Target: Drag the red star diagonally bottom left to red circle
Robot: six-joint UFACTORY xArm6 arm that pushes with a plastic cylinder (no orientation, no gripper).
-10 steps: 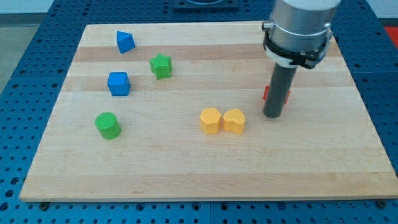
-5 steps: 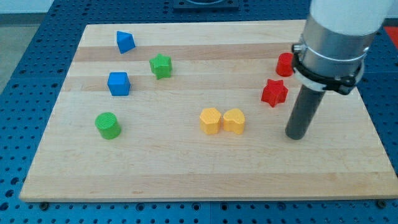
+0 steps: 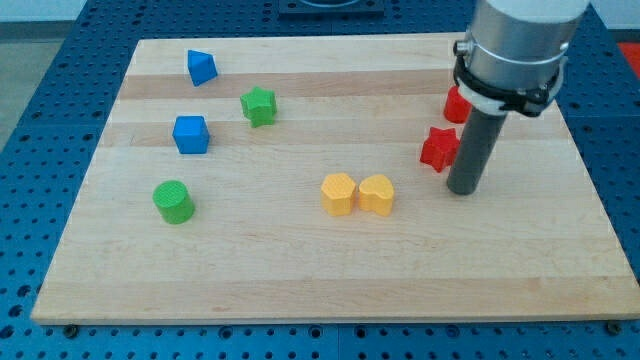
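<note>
The camera view shows a wooden board [image 3: 300,270] on a blue pegboard, with the arm's dark rod coming down at the view's right. The tip [image 3: 463,190] rests on the board just to the right of and slightly below the red star [image 3: 438,148], close beside it; whether rod and star actually touch cannot be told, since the rod overlaps the star's right edge. The rod has no jaws and holds nothing; it can only shove. The red circle [image 3: 455,104] sits just above and a little right of the star, partly hidden behind the arm's collar. So the star already lies roughly down and to the left of the circle, and any remaining work looks like a small adjustment. The star appears to be a small, light, rigid plastic piece that should slide easily on the smooth wood, but its points would let it spin or slip off a narrow rod, so a push is best placed against the middle of a side, probably its upper right. Well apart to the left are two yellow blocks [image 3: 358,193], a green star [image 3: 258,105], a green cylinder [image 3: 174,201] and two blue blocks [image 3: 190,133].
</note>
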